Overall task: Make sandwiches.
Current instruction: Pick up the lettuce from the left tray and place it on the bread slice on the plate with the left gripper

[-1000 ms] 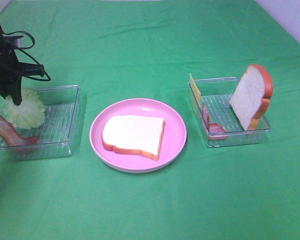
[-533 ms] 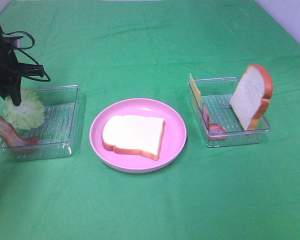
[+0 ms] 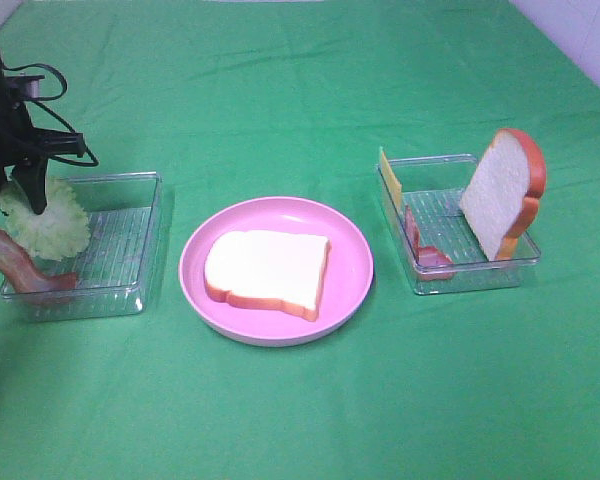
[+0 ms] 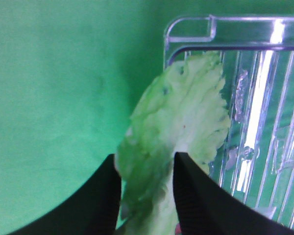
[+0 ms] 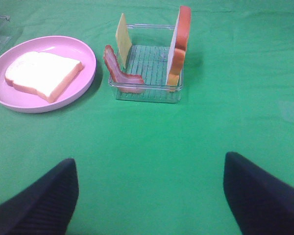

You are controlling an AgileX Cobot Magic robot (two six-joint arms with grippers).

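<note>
My left gripper [image 3: 20,195] is shut on the pale green lettuce leaf [image 3: 48,220] at the far left corner of the left clear tray [image 3: 145,240]. In the left wrist view the two black fingers [image 4: 103,196] pinch the lettuce leaf [image 4: 181,122]. A reddish bacon strip [image 3: 15,262] leans on the tray's left wall. A bread slice [image 3: 268,270] lies flat on the pink plate [image 3: 355,260]. The right tray [image 3: 460,280] holds an upright bread slice [image 3: 500,190], yellow cheese [image 3: 390,180] and a reddish strip [image 3: 420,245]. My right gripper [image 5: 149,164] is open and empty, well short of the right tray [image 5: 147,93].
A green cloth [image 3: 300,420] covers the whole table. The plate [image 5: 83,73] sits between the two trays. Black cables hang from the left arm [image 3: 40,85] above the left tray.
My left gripper has shifted slightly with the lettuce leaf in it. Everything else is still.
</note>
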